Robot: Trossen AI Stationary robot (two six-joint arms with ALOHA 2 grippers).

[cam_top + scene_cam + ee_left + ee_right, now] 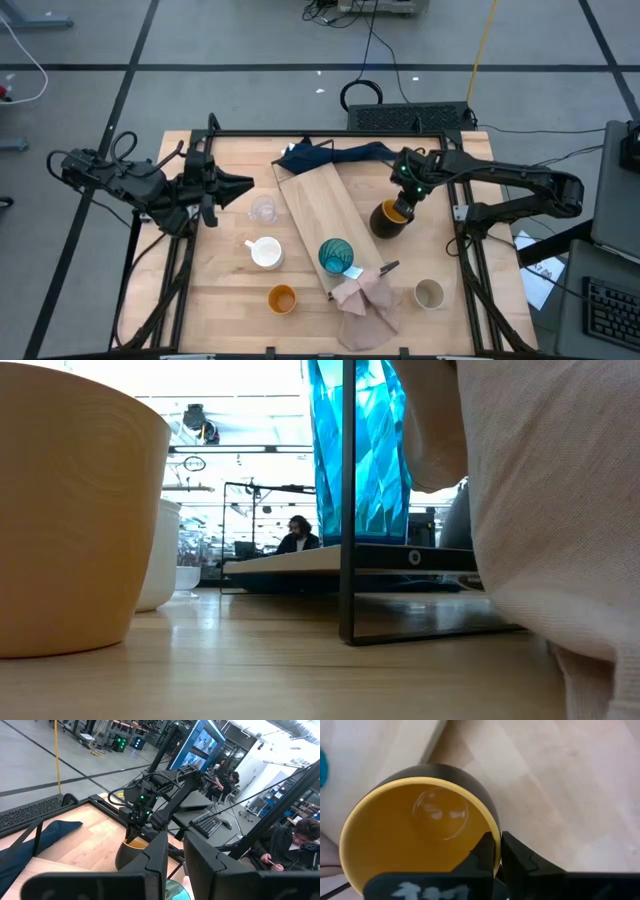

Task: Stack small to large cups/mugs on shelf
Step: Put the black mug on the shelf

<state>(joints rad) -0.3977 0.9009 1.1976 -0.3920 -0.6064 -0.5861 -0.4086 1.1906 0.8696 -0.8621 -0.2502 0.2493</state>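
Barely begun, by the look of it. Only the teal cup (336, 255) on the shelf (315, 205), near its 5 o'clock end; no cup nested in another yet. Five left to place: the yellow mug (385, 222), the white mug (266, 252), the clear glass (263, 210), the orange cup (282, 298) and the grey cup (429, 294).

Right gripper (403, 203) closed on the yellow mug's rim, one finger inside and one outside, just off the shelf's long edge at 3 o'clock from its middle. Hard to tell whether the mug rests on the table (230, 290) or hangs just above it. Left gripper (238, 187) waiting at 9 o'clock, fingers only slightly parted, nothing between them.

Shelf slanted from 11 o'clock to 5 o'clock and, in the low view, raised on a dark frame, so likely a lift over its edge before the mug goes on. Bare board from the teal cup up toward 11 o'clock: plenty of room there. Blue cloth (345, 153) against the 12 o'clock end, pink cloth (368, 305) bunched at the 5 o'clock end beside the teal cup, both worth avoiding. White mug and glass near the shelf's 9 o'clock side, orange cup at 7 o'clock, grey cup at 4 o'clock, well apart.
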